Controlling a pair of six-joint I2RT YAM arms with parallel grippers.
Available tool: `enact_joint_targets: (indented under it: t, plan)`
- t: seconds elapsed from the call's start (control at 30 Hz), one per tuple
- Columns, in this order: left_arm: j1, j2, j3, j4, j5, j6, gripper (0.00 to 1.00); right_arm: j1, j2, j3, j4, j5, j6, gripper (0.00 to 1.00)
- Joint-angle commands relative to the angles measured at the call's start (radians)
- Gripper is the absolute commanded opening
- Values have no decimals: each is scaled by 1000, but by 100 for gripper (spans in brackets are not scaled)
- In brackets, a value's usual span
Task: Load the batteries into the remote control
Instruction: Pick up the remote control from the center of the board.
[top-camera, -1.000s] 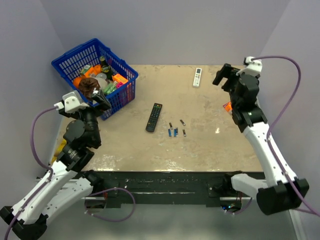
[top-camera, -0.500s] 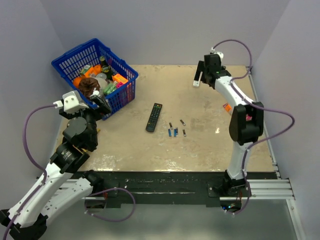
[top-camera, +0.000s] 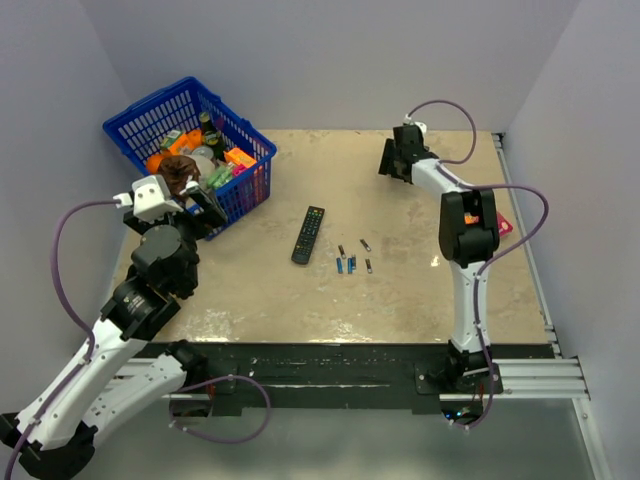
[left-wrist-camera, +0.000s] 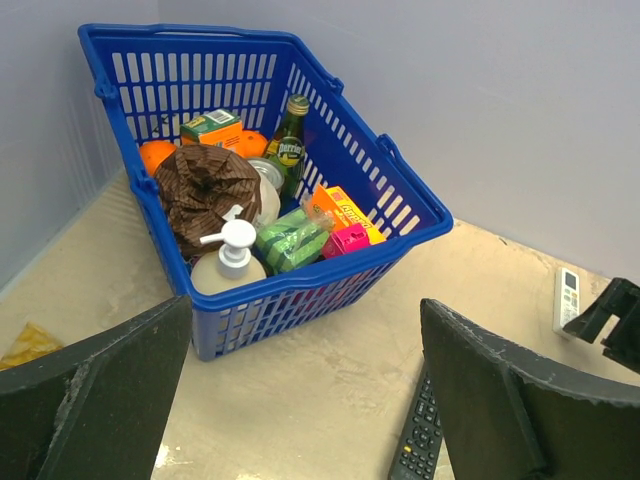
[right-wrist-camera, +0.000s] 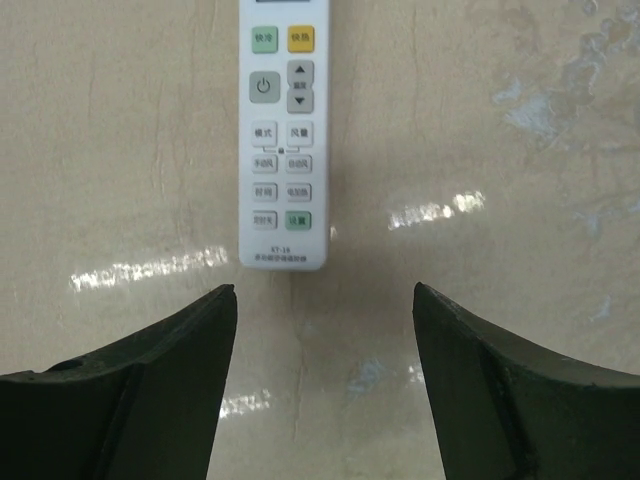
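The white remote control (right-wrist-camera: 283, 150) lies face up on the table at the far side, buttons showing. My right gripper (right-wrist-camera: 325, 292) hovers open just short of its near end, nothing between the fingers. From above, the right gripper (top-camera: 392, 158) covers the remote. The remote control (left-wrist-camera: 567, 298) also shows small at the right of the left wrist view, beside the right gripper (left-wrist-camera: 615, 320). Several small batteries (top-camera: 351, 263), two of them blue, lie loose mid-table. My left gripper (top-camera: 205, 210) hangs open beside the basket, empty (left-wrist-camera: 305, 305).
A blue basket (top-camera: 148, 102) full of groceries stands at the far left. A black remote (top-camera: 308, 234) lies left of the batteries. A pink-orange item (top-camera: 503, 224) sits by the right wall. A yellow scrap (left-wrist-camera: 30, 345) lies at the table's left edge.
My right arm has swung from the far right corner leftward and down over the white remote. The left arm has shifted slightly. The batteries and black remote have not moved.
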Motion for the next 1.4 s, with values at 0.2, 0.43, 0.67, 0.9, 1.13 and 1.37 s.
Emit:
enact_joint_targets:
  t: [0.2, 0.43, 0.67, 0.9, 1.13, 1.37]
  plan:
    - [5, 13, 66, -5, -14, -14, 100, 6, 164, 241, 19, -33, -11, 68]
    - [3, 19, 66, -10, -13, -28, 100, 6, 230, 348, -87, 19, 44, 56]
    - [5, 22, 49, -7, 27, -42, 100, 9, 150, 215, -75, 40, 74, 37]
    - [5, 73, 32, 93, 292, 18, 100, 7, -144, -110, 56, -65, 78, 20]
    - [6, 180, 27, 243, 624, 46, 100, 9, -481, -444, 200, -304, 151, 14]
    - [6, 287, 41, 381, 726, -17, 100, 24, -781, -699, 436, -634, 249, 13]
